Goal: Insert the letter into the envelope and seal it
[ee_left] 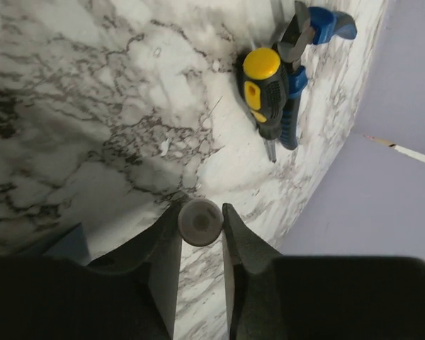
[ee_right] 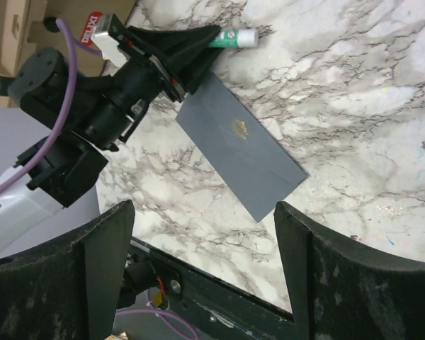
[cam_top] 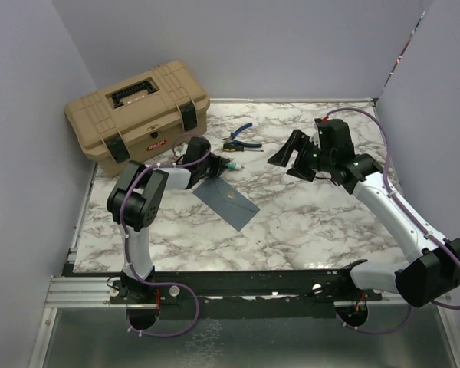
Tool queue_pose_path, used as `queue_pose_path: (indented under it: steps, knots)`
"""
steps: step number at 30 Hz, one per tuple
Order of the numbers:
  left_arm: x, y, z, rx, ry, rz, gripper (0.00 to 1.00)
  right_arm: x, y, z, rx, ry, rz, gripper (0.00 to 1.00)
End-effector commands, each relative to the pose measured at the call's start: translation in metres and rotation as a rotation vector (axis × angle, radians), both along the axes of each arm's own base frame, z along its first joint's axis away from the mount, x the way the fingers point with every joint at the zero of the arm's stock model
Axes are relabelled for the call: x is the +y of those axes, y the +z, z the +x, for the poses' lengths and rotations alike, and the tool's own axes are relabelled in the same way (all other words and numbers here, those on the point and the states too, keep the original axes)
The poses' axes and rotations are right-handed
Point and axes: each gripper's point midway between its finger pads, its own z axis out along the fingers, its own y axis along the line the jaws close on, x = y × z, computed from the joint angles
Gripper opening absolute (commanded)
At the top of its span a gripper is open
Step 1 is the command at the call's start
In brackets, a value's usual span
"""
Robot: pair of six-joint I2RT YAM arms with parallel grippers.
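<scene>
Marble-look table (cam_top: 330, 222) fills the overhead view, with a tan toolbox (cam_top: 138, 115) at its far left corner. Only that view shows both arms whole: the left one is folded low over the table just in front of the toolbox, and the right one reaches in from the near right, its wrist held above the surface.

Near the table's middle the envelope (cam_top: 227, 201) lies flat and at a slant, just beside the left arm's wrist and touched by neither arm. The right wrist camera adds a small gold seal mark (ee_right: 239, 128) on its face. It also shows the right gripper (ee_right: 202, 212) spread wide, holding nothing, with the envelope seen between its fingers.

Blue-handled pliers (ee_left: 326, 21) and a yellow-and-black screwdriver (ee_left: 265, 88) lie touching each other near the far edge, beyond the left arm. They are clearest from the left wrist.

The same camera shows the left gripper (ee_left: 200, 212) pinching the round end of a glue stick (ee_right: 234, 37). From the right wrist the stick's white and green body is seen sticking out of the left gripper's fingers, beyond the envelope's far corner.
</scene>
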Motion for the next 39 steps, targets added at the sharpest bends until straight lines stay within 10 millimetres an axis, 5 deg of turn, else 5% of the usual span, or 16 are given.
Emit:
queue_pose_path:
  steps: [1,3,6,14,17,26,34,39]
  knots:
    - [0.002,-0.005,0.017,0.025,0.081,0.009,0.39,-0.017,-0.001,-0.005,-0.005,-0.024,-0.086,0.82]
    - [0.005,-0.005,0.018,0.031,0.086,0.037,0.55,-0.019,-0.001,-0.005,-0.005,-0.026,-0.093,0.83]
    - [0.006,-0.003,0.018,0.040,0.064,0.080,0.66,-0.020,-0.001,-0.005,-0.002,-0.031,-0.103,0.83]
    - [-0.012,0.052,0.010,-0.094,-0.202,0.126,0.76,-0.038,-0.008,0.000,-0.011,-0.104,-0.184,0.82]
    - [0.000,0.074,-0.006,-0.130,-0.303,0.292,0.82,-0.056,-0.022,0.000,0.026,-0.156,-0.284,0.80]
    - [0.098,0.136,-0.064,-0.212,-0.334,0.812,0.98,-0.090,-0.027,-0.005,0.066,-0.183,-0.488,0.79]
    - [0.189,0.255,-0.115,-0.345,-0.166,1.174,0.99,-0.097,0.029,0.001,-0.114,-0.211,-0.469,0.82]
    - [0.219,0.285,-0.138,-0.366,-0.037,1.234,0.99,-0.100,0.046,-0.004,-0.155,-0.219,-0.460,0.82]
